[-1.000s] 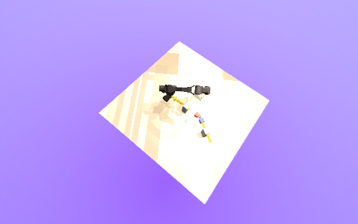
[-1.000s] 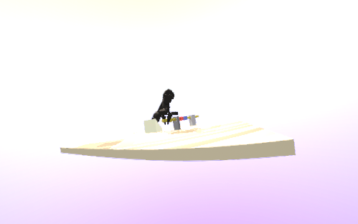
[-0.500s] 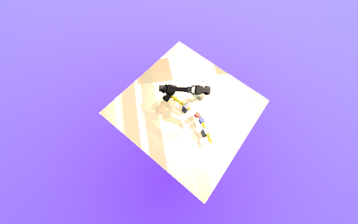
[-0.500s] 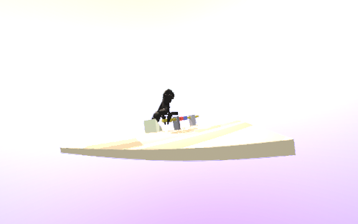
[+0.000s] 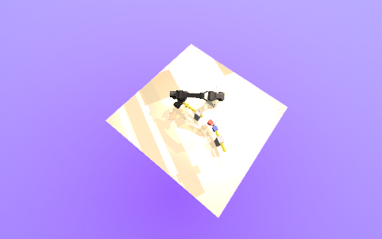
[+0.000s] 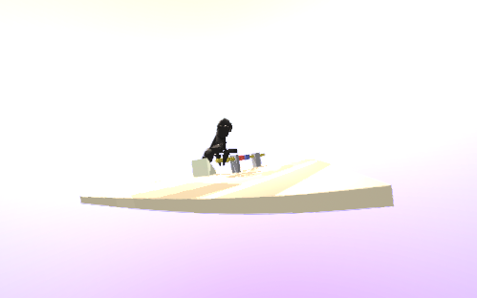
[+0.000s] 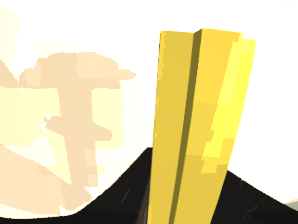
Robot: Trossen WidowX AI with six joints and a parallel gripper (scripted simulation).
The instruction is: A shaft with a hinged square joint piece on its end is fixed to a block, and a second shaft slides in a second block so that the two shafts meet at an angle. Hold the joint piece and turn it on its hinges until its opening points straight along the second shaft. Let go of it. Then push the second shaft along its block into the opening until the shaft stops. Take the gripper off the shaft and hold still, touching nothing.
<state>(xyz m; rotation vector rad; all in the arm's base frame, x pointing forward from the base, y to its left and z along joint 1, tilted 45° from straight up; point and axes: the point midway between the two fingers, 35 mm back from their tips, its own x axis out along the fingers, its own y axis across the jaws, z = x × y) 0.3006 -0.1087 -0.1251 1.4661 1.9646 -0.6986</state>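
Observation:
The second shaft is yellow and runs through its grey block. My gripper is shut on this shaft near its outer end, one dark finger on each side in the wrist view. The joint piece has a red part and a blue part on the end of the yellow first shaft. That shaft is in its own block. In the top view a small gap shows between the second shaft's inner end and the red part. The opening is too small to make out.
The pale table top has tan shadow patches. A pale box stands left of the shafts in the exterior view. The black arm reaches over the table beside the second shaft.

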